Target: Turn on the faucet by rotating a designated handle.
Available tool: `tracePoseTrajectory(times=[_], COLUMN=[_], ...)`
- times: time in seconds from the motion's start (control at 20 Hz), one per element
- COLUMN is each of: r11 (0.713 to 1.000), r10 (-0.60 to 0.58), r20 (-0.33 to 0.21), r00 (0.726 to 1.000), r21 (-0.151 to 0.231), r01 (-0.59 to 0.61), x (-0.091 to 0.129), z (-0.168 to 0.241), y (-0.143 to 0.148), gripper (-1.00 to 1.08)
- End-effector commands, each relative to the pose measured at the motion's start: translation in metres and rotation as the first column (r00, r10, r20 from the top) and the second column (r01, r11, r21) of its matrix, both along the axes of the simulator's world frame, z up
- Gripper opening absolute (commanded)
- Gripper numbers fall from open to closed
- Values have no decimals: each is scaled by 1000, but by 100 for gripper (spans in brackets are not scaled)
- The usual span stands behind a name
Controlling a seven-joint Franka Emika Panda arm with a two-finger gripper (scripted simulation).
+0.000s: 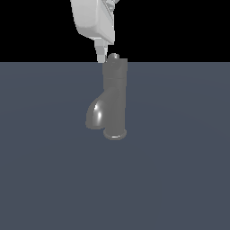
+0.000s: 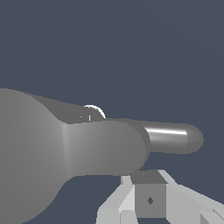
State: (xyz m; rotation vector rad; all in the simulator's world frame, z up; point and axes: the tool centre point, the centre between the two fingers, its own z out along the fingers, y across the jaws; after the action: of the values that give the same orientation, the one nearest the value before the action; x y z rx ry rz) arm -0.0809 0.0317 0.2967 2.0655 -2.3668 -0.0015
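The faucet (image 1: 115,96) is a glossy dark grey upright column on a round base ring, with its bulging spout (image 1: 95,114) toward the exterior view's left. Its handle (image 1: 113,57) shows only as a small rounded tip at the top cap. In the wrist view the handle (image 2: 173,138) is a short lever with a bright streak, sticking out from the wide cap of the faucet (image 2: 100,148). My white gripper (image 1: 102,57) hangs just beside the cap, on the exterior view's left of the handle. Its fingers (image 2: 148,199) sit together with no gap and hold nothing.
The faucet stands on a plain dark blue-grey floor (image 1: 179,179). Black background lies beyond the floor's far edge. No other objects are in view.
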Motion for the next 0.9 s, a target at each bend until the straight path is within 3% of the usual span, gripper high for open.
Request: tracePoseTrajectory(times=[0.0, 0.45, 0.5, 0.55, 0.85], r11=[999, 998, 998, 1000, 1000], r10=[-36, -66, -66, 13, -9], r20=[2, 1, 1, -7, -5], r00=[999, 998, 998, 1000, 1000], r21=[0, -1, -1, 5, 3], r01=[36, 66, 66, -13, 9], x=[5, 18, 18, 15, 33], z=[0, 0, 0, 0, 0], y=[-30, -86, -86, -39, -59], gripper=[-100, -100, -100, -100, -100])
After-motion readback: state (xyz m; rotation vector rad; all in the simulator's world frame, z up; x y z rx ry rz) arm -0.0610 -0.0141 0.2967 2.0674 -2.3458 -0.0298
